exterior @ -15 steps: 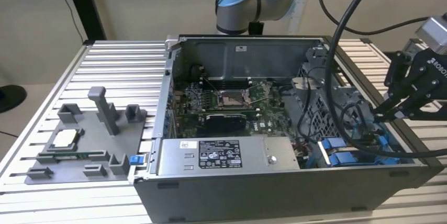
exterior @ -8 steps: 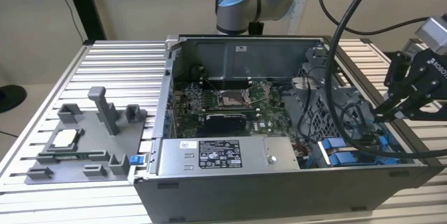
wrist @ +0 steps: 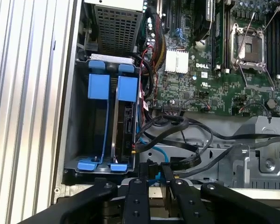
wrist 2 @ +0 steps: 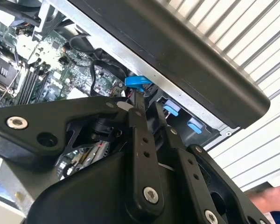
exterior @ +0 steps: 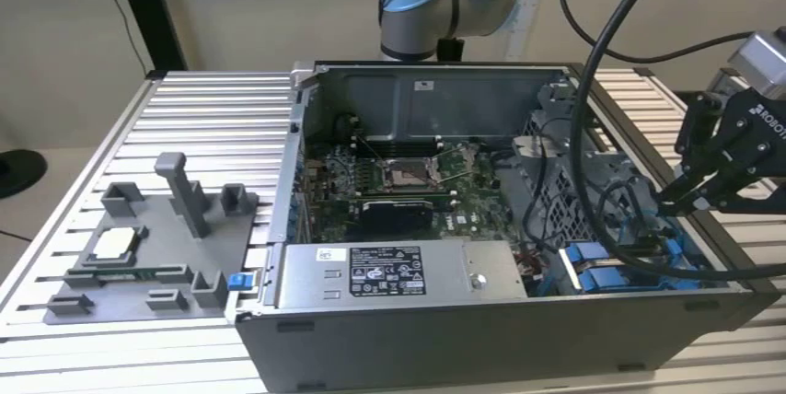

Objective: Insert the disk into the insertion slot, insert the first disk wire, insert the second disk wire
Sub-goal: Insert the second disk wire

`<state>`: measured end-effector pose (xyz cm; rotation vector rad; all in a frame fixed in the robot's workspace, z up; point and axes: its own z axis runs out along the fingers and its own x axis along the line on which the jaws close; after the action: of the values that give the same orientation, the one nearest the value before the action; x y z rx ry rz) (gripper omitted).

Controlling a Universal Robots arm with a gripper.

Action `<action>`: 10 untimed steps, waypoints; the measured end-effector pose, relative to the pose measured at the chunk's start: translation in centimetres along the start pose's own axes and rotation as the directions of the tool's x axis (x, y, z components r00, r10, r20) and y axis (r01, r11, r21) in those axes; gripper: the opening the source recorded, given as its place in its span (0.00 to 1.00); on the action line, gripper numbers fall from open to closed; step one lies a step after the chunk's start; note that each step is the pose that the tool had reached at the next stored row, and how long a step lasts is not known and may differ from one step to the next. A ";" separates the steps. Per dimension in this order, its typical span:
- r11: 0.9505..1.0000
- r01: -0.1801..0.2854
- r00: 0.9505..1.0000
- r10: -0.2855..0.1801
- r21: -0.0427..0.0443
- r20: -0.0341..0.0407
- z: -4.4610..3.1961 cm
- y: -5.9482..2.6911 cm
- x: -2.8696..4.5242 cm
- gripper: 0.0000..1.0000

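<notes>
Surface: ribbed aluminium table (exterior: 74,127) carried the open computer case (exterior: 467,348), with a grey fixture plate (exterior: 147,247) lying beside it.
Landmark: power-supply box (exterior: 393,276), the grey labelled one inside the case.
Disk: the disk (wrist: 126,122) sat on edge in its blue carrier (wrist: 127,88), down inside the insertion slot (wrist: 81,140), just beside the power-supply box. I judged step 1 of 3 done.
Neighbour: a second blue carrier (wrist: 98,86) stood alongside, equally near the power-supply box. I could not tell whether it held a drive.
Claw: my gripper (wrist: 154,179) hovered at the slot's end away from the power-supply box, fingers drawn narrow.
Held: a blue plug (wrist 2: 137,82) showed at the claw's tip. I took it for 1 of the 2 disk wires, but could not tell which.
Clutter: black cables (wrist: 177,123) looped near the disk, farther from the power-supply box.
Risk 1: a plug tilted in my pinch could miss its socket and jam.
Risk 2: those loops could snag my fingers.
Risk 3: a hard push could shift the disk in its carrier.
</notes>
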<state>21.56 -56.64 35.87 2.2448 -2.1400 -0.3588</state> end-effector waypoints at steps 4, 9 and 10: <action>1.000 0.001 1.000 -0.001 0.005 0.004 0.05 -0.01 0.01 1.00; 1.000 0.004 1.000 -0.004 0.009 0.014 0.08 -0.01 0.01 1.00; 1.000 0.004 1.000 -0.004 0.009 0.015 0.09 -0.01 0.01 1.00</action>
<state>21.55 -56.63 35.77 2.2589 -2.1491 -0.3680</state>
